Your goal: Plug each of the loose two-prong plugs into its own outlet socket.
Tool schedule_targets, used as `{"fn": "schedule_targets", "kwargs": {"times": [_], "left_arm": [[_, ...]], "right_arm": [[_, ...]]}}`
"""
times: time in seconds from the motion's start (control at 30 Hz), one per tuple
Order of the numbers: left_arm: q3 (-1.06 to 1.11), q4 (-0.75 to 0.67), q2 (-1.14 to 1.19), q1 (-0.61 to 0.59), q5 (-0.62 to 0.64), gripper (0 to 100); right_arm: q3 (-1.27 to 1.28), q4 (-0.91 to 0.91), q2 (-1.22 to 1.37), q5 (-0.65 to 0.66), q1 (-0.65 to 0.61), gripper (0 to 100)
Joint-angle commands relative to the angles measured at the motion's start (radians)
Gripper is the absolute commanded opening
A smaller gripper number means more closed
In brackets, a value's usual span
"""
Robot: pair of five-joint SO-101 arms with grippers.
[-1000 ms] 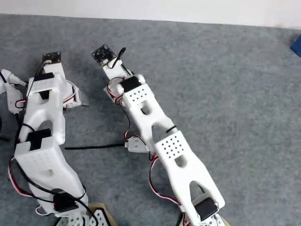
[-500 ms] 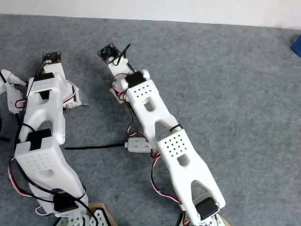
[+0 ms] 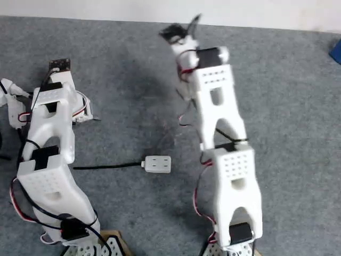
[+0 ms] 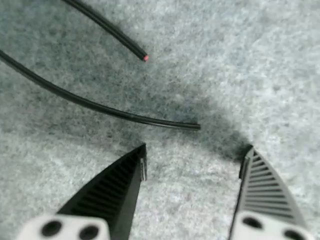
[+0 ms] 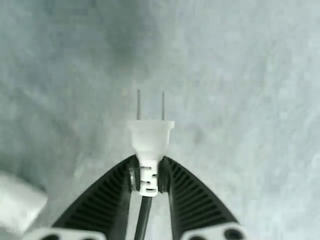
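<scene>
White two-prong plug (image 5: 150, 135) sits clamped in the right pincer (image 5: 150, 167), prongs pointing away; the left pincer (image 4: 195, 152) gapes apart over black cables (image 4: 100, 107) on the grey carpet (image 4: 250, 60).

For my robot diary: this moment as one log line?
right end effector: shut on plug | left end effector: open, near cords | outlet: on carpet

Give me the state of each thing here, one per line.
plug: held by its base, unplugged, both prongs bare.
right hand: shut on the plug.
left hand: open, empty.
outlet: lying flat, nothing plugged in.
black cables: lying loose, ends free.
</scene>
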Motion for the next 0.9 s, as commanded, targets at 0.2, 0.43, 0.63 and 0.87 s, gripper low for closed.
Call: {"fn": "schedule_targets", "kwargs": {"times": [0.2,0.43,0.63,0.87], "left_arm": [[-0.007,-0.008,-0.004,0.044,0.002,31],[-0.005,-0.006,-0.007,0.065,-0.009,31],[-0.005,-0.006,-0.008,0.074,-0.037,31],[-0.018,-0.006,-0.013,0.077,-0.04,31]], "right_arm": [[0.987,-0.232,-0.598,0.098,-0.01,0.8],[1.753,-0.809,-0.866,0.104,0.045,0.8],[1.908,-0.935,-0.877,0.075,0.039,0.8],[1.917,-0.932,-0.875,-0.025,0.05,1.3]]}}
